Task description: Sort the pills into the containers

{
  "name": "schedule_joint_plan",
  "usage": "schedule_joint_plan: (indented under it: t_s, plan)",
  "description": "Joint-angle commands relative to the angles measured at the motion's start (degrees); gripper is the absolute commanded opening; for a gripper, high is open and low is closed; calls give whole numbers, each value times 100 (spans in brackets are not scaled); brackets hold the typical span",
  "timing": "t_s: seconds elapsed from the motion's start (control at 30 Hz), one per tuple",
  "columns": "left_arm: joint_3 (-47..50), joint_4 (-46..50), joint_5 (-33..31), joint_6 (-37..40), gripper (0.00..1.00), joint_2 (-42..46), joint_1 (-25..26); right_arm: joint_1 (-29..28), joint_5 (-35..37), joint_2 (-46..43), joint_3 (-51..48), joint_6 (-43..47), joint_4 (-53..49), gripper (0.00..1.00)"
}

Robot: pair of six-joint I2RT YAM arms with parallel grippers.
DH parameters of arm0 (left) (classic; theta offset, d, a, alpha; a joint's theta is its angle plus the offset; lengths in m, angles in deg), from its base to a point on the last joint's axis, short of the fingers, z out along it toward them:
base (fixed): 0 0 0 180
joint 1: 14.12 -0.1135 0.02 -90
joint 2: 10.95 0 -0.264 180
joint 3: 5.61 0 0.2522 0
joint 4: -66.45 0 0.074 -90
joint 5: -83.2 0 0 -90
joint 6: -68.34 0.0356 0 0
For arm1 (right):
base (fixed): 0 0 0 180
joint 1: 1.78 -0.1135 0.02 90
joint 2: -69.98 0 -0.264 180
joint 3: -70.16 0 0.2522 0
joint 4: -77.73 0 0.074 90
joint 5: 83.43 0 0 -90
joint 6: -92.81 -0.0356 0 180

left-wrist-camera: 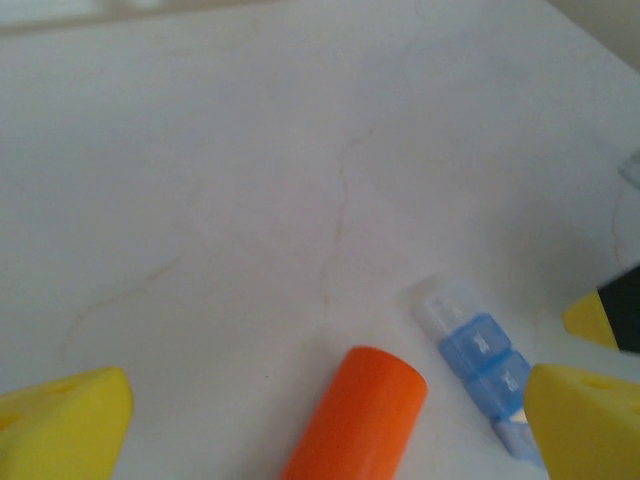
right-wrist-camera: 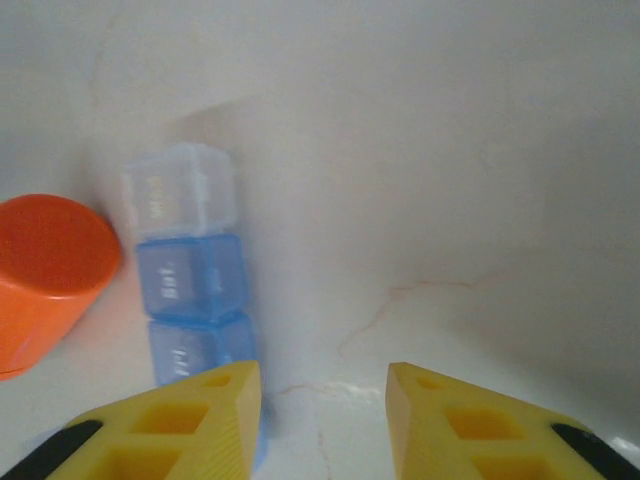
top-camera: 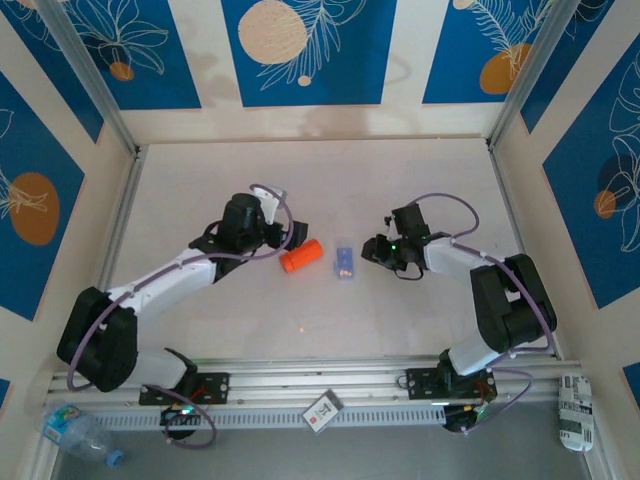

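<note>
The containers [top-camera: 344,262] are a pale-blue strip of four joined compartments lying mid-table, also seen in the left wrist view [left-wrist-camera: 480,365] and the right wrist view [right-wrist-camera: 190,275]. An orange bottle [top-camera: 300,256] lies on its side just left of the strip. My left gripper [left-wrist-camera: 328,400] stands wide open over the bottle [left-wrist-camera: 360,415], one yellow finger [left-wrist-camera: 70,420] on each side, not touching it. My right gripper [right-wrist-camera: 323,385] hovers just right of the strip, jaws apart over bare table, its left finger [right-wrist-camera: 200,410] beside the nearest compartment. The pills are too small to make out.
Raised walls close in the table on three sides. An aluminium rail [top-camera: 300,385] runs along the near edge with a small card [top-camera: 322,410] on it. A plastic water bottle [top-camera: 80,432] lies at the bottom left and a crumpled packet [top-camera: 575,410] at the bottom right.
</note>
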Motion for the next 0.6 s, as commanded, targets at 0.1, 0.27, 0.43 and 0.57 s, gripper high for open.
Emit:
schedule_joint_plan:
  t_s: [0.1,0.27,0.43,0.57]
  plan:
    - [-241,859,-230,-113,100,-467,521,-144,-312,769,1208,733,-760,41]
    - [-362,1139,-503,-144,100,-700,841,-254,-77,1284,1816,1004,-1175,43]
    - [-482,1372,-811,-161,100,-919,1087,-339,-17,1600,2162,1135,-1355,43]
    - [-662,1555,-935,-161,100,-1126,1231,-392,11,1739,2262,1201,-1410,43]
